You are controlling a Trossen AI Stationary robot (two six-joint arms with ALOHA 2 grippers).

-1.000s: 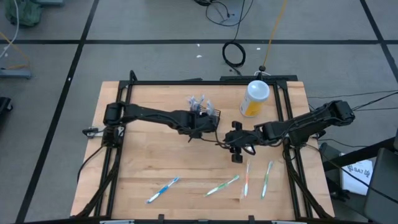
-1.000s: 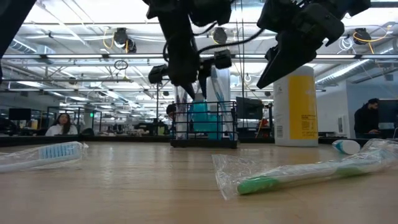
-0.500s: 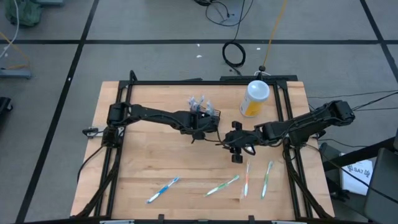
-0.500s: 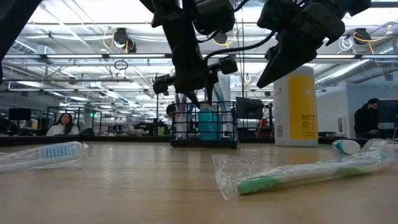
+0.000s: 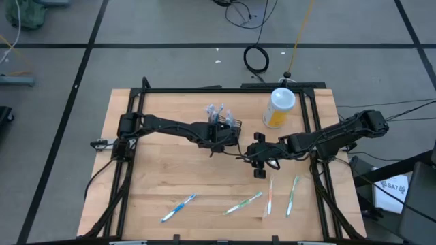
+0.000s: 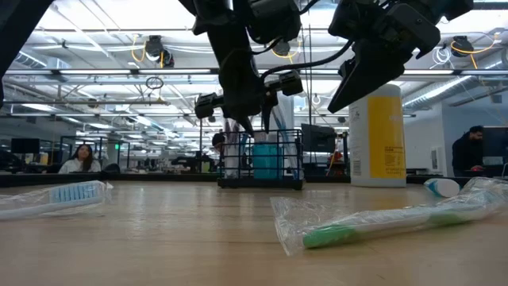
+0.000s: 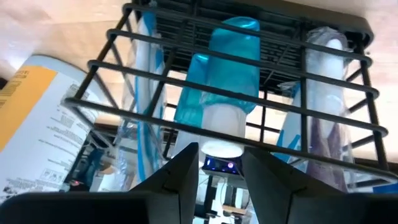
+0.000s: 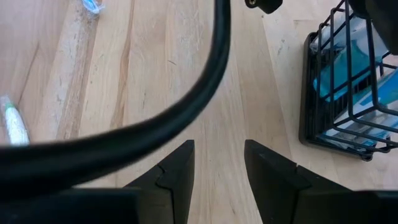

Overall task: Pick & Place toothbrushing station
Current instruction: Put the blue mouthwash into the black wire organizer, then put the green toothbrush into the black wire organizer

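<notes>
The toothbrushing station (image 5: 223, 126), a black wire caddy, stands on the table's far middle (image 6: 260, 159). It holds a blue tube (image 7: 214, 81) with a white cap and clear-wrapped brushes (image 7: 146, 74). My left gripper (image 5: 219, 139) hangs open just above the caddy's near rim (image 6: 255, 127). Its tips stand on either side of the tube's white cap (image 7: 221, 140). My right gripper (image 5: 258, 163) hovers open over bare wood to the caddy's right (image 8: 217, 146) and holds nothing. My left gripper comes at the caddy slanting down from the table's left side, with the tube's white cap (image 7: 221, 148) between its fingertips. Whether the fingertips touch the cap, I cannot tell. The tube leans inside the caddy.
A yellow bottle (image 5: 279, 109) with a white lid stands at the far right of the caddy. Several wrapped toothbrushes (image 5: 243, 203) lie along the near part of the table, one at the near left (image 5: 178, 207). A dark cable (image 8: 186, 106) crosses the right wrist view.
My left gripper has sunk a little toward the caddy and rolled slightly. The blue tube now sits lower inside the caddy than it did a second ago. My right arm has kept still.
</notes>
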